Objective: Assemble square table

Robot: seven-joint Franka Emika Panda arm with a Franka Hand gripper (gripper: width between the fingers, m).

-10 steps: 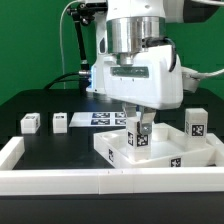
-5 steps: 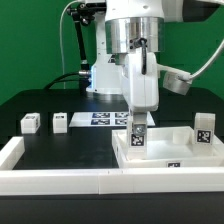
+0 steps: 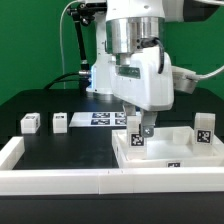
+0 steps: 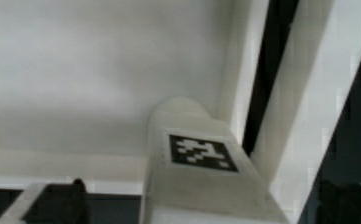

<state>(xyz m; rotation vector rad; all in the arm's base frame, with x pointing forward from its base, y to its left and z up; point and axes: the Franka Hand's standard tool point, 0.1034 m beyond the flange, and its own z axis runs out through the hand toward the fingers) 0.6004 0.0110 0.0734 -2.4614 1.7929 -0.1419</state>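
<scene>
The square table's white slab (image 3: pixel 168 152) lies at the exterior view's right, close behind the front wall. A white tagged leg post (image 3: pixel 138 138) stands upright in its near left corner. My gripper (image 3: pixel 141 126) hangs straight over that post, open, one finger on each side of its top. In the wrist view the post (image 4: pixel 198 150) rises between my dark fingertips (image 4: pixel 61 200), with a gap showing at one finger, and the slab (image 4: pixel 88 90) lies behind. A second leg post (image 3: pixel 205 126) stands at the slab's near right corner. Two more leg posts (image 3: pixel 29 123) (image 3: pixel 60 122) sit on the black table at the left.
The marker board (image 3: pixel 100 118) lies flat behind the slab, near the arm's base. A long low white wall (image 3: pixel 60 178) runs along the front edge and turns back at the exterior view's left.
The slab has turned from an angled pose to square with the wall. My hand swivelled and came back, and my jaws have opened and let go of the upright leg post.
</scene>
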